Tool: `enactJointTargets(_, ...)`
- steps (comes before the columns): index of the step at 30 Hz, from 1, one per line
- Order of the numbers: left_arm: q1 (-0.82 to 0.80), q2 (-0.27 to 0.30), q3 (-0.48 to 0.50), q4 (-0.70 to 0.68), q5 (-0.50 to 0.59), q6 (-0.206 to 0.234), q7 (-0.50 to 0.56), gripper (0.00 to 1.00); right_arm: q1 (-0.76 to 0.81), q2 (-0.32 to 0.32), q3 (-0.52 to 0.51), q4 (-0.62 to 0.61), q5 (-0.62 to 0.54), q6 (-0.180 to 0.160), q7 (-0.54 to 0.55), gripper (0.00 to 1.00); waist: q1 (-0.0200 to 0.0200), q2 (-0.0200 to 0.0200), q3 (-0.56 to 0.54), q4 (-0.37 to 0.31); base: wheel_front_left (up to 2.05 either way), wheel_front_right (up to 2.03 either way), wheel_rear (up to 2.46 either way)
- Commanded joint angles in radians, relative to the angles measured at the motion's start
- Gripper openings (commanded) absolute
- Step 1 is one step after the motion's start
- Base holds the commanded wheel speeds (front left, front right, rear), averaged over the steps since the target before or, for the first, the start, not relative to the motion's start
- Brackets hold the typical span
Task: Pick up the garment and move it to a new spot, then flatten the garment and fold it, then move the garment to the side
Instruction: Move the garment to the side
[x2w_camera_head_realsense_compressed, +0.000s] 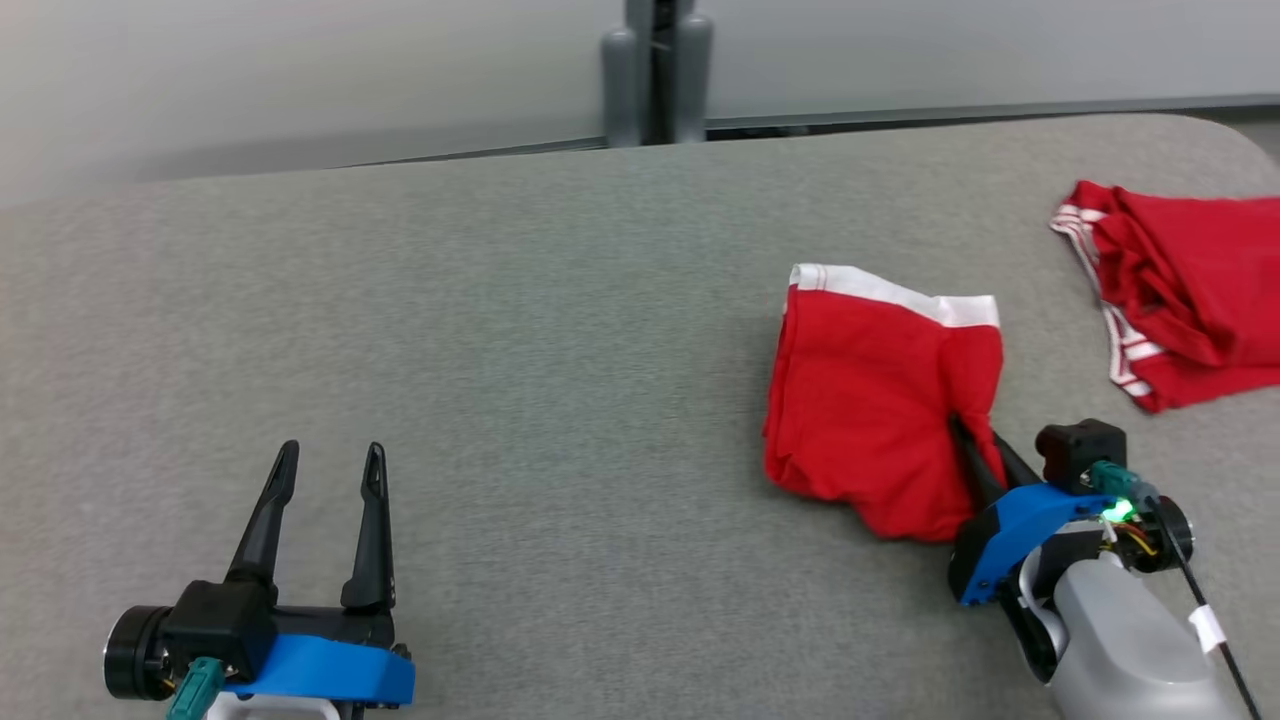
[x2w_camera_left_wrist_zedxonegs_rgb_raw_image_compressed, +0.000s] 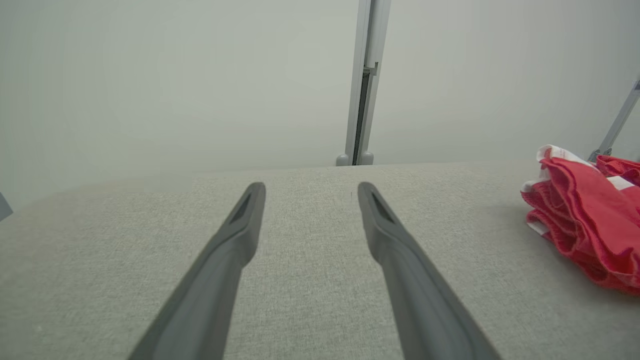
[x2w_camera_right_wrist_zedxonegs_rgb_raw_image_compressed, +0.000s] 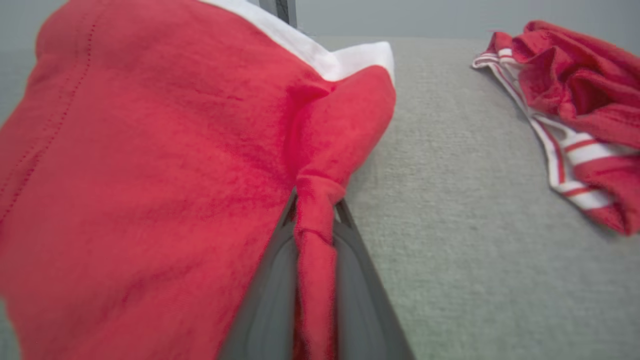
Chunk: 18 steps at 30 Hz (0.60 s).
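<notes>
Our right gripper (x2w_camera_head_realsense_compressed: 965, 430) gripped a bunched fold at the red garment (x2w_camera_head_realsense_compressed: 860, 390)'s near edge. We saw our left gripper (x2w_camera_head_realsense_compressed: 330, 462) spread wide, well left of that garment.

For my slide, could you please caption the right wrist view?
Right gripper pinches a fold of the red garment on grey table.

Right gripper (x2w_camera_right_wrist_zedxonegs_rgb_raw_image_compressed: 315, 207) pinches a narrow fold of red garment (x2w_camera_right_wrist_zedxonegs_rgb_raw_image_compressed: 150, 175), white-banded; fingertips seemingly buried in cloth. Grey fabric surface (x2w_camera_right_wrist_zedxonegs_rgb_raw_image_compressed: 450, 240) beneath. Second garment (x2w_camera_right_wrist_zedxonegs_rgb_raw_image_compressed: 580, 95), red, striped trim, well apart, upper right.
</notes>
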Motion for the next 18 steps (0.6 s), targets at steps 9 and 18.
enactJointTargets(9, -0.044, 0.005, 0.015, -0.005, 0.033, -0.016, -0.003, 1.0, 0.021, -0.047, -0.005, -0.062, 0.022, -0.001, -0.005, 0.0, -0.0001, -0.0001, 0.044, -0.148, 0.0, 0.0, 0.0)
enactJointTargets(18, -0.07, 0.004, 0.01, -0.009, 0.048, -0.029, -0.003, 1.0, -0.052, -0.095, 0.036, -0.127, 0.0, -0.001, -0.005, 0.0, -0.0001, -0.0001, 0.077, -0.164, 0.0, 0.0, 0.0)
